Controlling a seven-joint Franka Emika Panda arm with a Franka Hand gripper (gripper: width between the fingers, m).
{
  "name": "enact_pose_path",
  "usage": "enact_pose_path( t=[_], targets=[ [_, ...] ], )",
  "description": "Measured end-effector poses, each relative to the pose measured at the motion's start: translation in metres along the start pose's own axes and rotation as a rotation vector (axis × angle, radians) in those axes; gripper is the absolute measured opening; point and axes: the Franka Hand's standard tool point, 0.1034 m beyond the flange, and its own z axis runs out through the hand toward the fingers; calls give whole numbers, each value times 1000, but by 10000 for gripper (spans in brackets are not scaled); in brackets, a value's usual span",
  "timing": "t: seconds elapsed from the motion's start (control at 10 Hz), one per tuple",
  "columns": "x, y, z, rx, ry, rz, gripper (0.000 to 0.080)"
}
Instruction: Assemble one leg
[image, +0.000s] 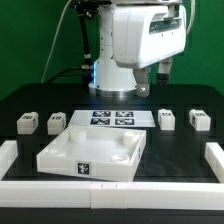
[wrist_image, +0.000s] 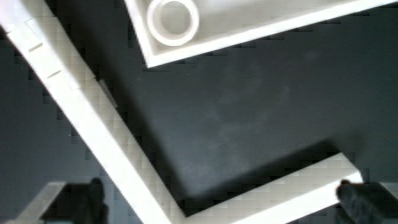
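**On the bench: no leg fitted yet**

Across the dark bench (image: 175, 150) all four pegs lie loose, well apart from the tabletop (image: 95, 152). Counting from the exterior view's left, they are the first leg (image: 28, 122), the second leg (image: 56, 123), the third leg (image: 167, 118) and the fourth leg (image: 199, 120). The marker board (image: 113, 118) sits between the two pairs.

We judge the task barely begun. No leg is gripped, none stands in a corner, and the one round socket (wrist_image: 173, 18) we see in the wrist view looks empty. Picking a leg, carrying it to a corner and seating it are all left to do.

The jaws stand wide apart with nothing between them. The fingertips (wrist_image: 80, 205) show at opposite edges of the wrist view, over bare bench beside a white rail (wrist_image: 98, 110).

As for writing, we read none: no brand and no lettering. We see only black-and-white square tags on the legs, the tabletop's front edge and the marker board.
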Motion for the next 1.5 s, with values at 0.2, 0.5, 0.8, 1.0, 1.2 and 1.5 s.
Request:
enact_pose_path(
  t=[0.2, 0.5, 0.8, 1.0, 1.2, 1.5],
  targets=[
    [0, 0, 0, 0, 0, 0, 650],
    [0, 0, 1, 0, -1, 0, 650],
    [-6, -4, 9, -40, 24, -64, 650],
    [-39, -35, 37, -89, 47, -198, 650],
    [-62, -57, 60, -69, 37, -214, 650],
    [-59, -52, 56, -72, 38, -208, 650]
  ],
)
